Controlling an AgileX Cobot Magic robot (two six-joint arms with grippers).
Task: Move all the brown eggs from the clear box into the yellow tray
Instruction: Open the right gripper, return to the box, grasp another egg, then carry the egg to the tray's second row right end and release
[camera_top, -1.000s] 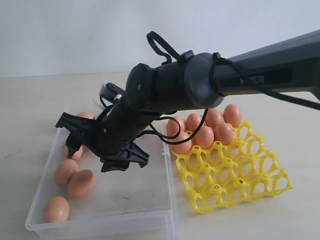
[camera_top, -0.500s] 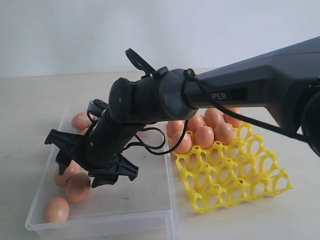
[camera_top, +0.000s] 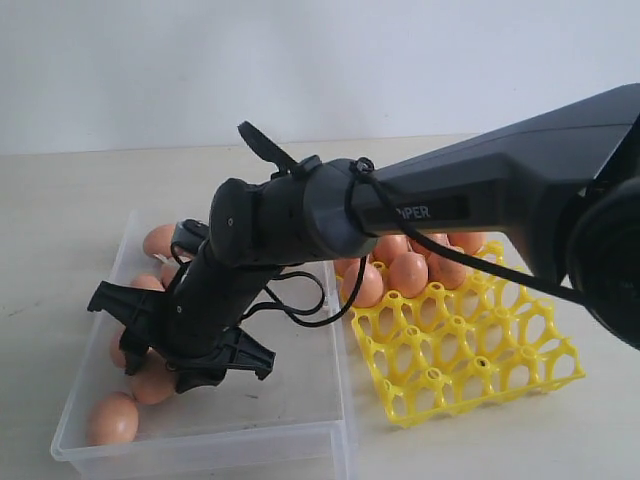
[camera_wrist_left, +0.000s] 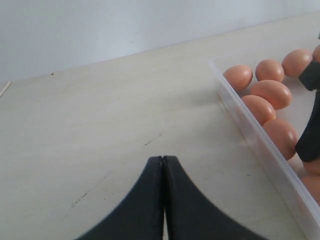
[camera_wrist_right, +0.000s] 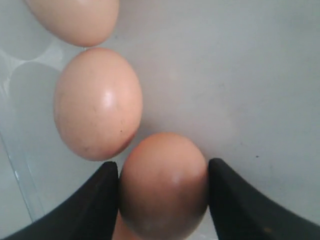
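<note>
The clear box (camera_top: 300, 400) lies at the left and holds several brown eggs (camera_top: 112, 418). My right gripper (camera_top: 168, 368) reaches down into it, near its left wall. In the right wrist view its two black fingers (camera_wrist_right: 107, 190) press on both sides of one brown egg (camera_wrist_right: 162, 182) that rests on the box floor; a second egg (camera_wrist_right: 97, 102) touches it. The yellow tray (camera_top: 470, 350) stands to the right with several eggs (camera_top: 408, 273) in its far cups. My left gripper (camera_wrist_left: 163, 159) is shut and empty over bare table beside the box wall (camera_wrist_left: 250, 130).
More eggs (camera_wrist_left: 272, 93) line the box's left wall close to the right gripper. The right arm (camera_top: 450, 210) stretches over the tray's far cups and the box. The near cups of the tray hold nothing.
The right gripper has moved left and down into the box. Its jaws have narrowed around an egg near the left wall.
</note>
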